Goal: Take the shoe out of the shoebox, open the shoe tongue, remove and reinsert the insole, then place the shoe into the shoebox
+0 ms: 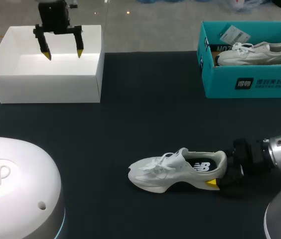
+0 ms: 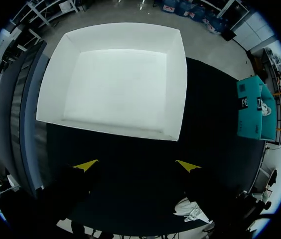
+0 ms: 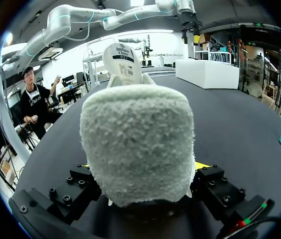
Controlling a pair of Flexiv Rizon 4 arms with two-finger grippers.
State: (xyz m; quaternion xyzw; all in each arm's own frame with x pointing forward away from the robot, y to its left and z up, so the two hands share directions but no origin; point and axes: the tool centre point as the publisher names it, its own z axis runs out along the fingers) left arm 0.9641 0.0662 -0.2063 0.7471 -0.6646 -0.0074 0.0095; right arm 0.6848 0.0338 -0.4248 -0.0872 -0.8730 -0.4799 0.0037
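A white shoe (image 1: 170, 172) sits upright on the dark table, toe to the left, with its dark insole showing. My right gripper (image 1: 219, 172) comes in from the right and is shut on the shoe's heel. In the right wrist view the fuzzy heel (image 3: 138, 139) fills the space between the fingers of my right gripper (image 3: 143, 167), and their yellow tips just show at either side. My left gripper (image 1: 63, 51) hangs open above the table just in front of the empty white box (image 1: 46, 89), far from the shoe. From the left wrist, my left gripper (image 2: 136, 165) shows both tips wide apart over the table, near the white box (image 2: 180, 89).
A teal shoebox (image 1: 250, 84) stands at the back right with another white shoe (image 1: 255, 52) and a tag inside. That teal shoebox (image 2: 250, 112) shows small in the left wrist view, as does the upright shoe (image 2: 190, 211). Bare dark table lies between the boxes and the shoe.
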